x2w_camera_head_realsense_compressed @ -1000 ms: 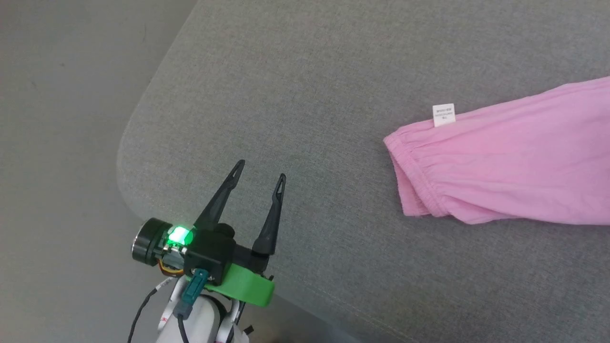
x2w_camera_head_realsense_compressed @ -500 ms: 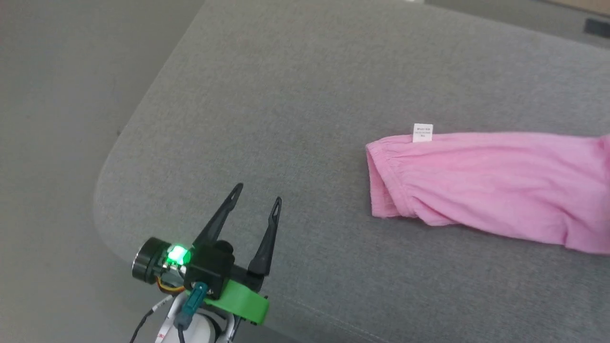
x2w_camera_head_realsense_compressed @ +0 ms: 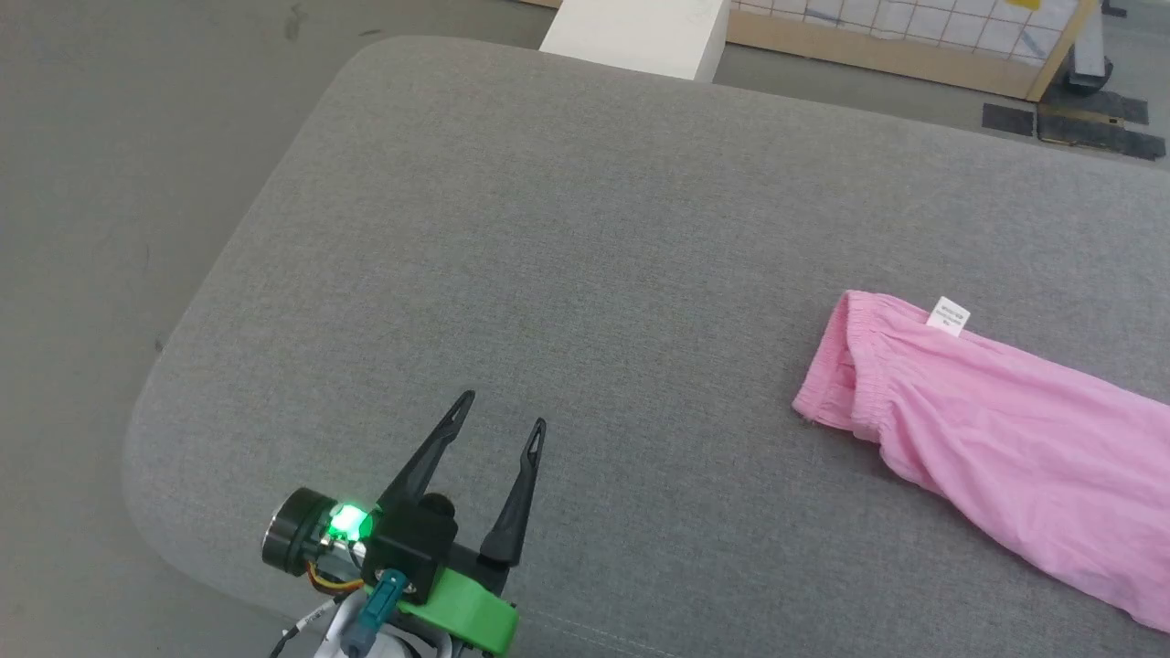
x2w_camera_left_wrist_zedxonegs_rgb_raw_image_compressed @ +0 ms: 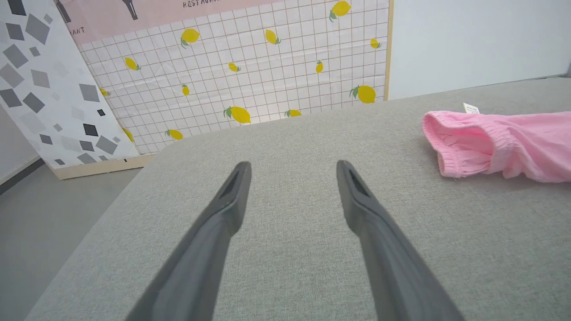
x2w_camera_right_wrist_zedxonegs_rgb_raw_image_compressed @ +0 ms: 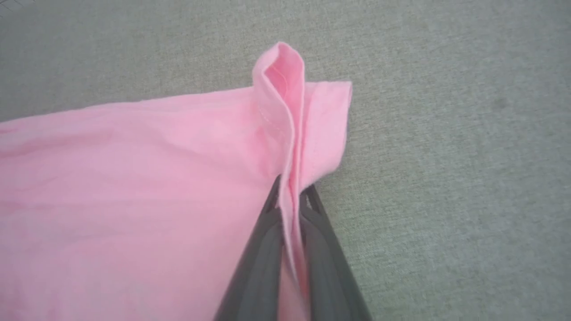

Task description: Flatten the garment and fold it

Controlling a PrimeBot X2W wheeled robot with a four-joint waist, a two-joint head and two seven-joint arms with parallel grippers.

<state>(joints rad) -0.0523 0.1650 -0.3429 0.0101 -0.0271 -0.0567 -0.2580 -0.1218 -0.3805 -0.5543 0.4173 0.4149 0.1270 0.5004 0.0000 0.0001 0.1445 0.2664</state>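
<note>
The pink garment [x2w_camera_head_realsense_compressed: 996,429] lies on the grey cushioned surface [x2w_camera_head_realsense_compressed: 567,274] at the right, its gathered elastic band [x2w_camera_head_realsense_compressed: 845,375] toward the middle with a small white label [x2w_camera_head_realsense_compressed: 947,316] on it. The left wrist view has that band end [x2w_camera_left_wrist_zedxonegs_rgb_raw_image_compressed: 468,142] at its right. My left gripper [x2w_camera_head_realsense_compressed: 505,408] hovers near the front edge, open and holding nothing, well left of the garment. In the right wrist view my right gripper [x2w_camera_right_wrist_zedxonegs_rgb_raw_image_compressed: 292,196] is shut on a raised fold of the garment's hemmed edge [x2w_camera_right_wrist_zedxonegs_rgb_raw_image_compressed: 285,111], lifting it off the surface.
The grey surface has a rounded corner [x2w_camera_head_realsense_compressed: 164,475] at the front left, with floor [x2w_camera_head_realsense_compressed: 119,183] beyond it. A white block [x2w_camera_head_realsense_compressed: 640,32] and a lemon-print panel [x2w_camera_head_realsense_compressed: 923,37] stand past the far edge; the left wrist view has that panel [x2w_camera_left_wrist_zedxonegs_rgb_raw_image_compressed: 250,80] too.
The head camera has tilted up and swung, so more of the far edge shows. The garment's band end has slid to the right across the surface. My left gripper stays open.
</note>
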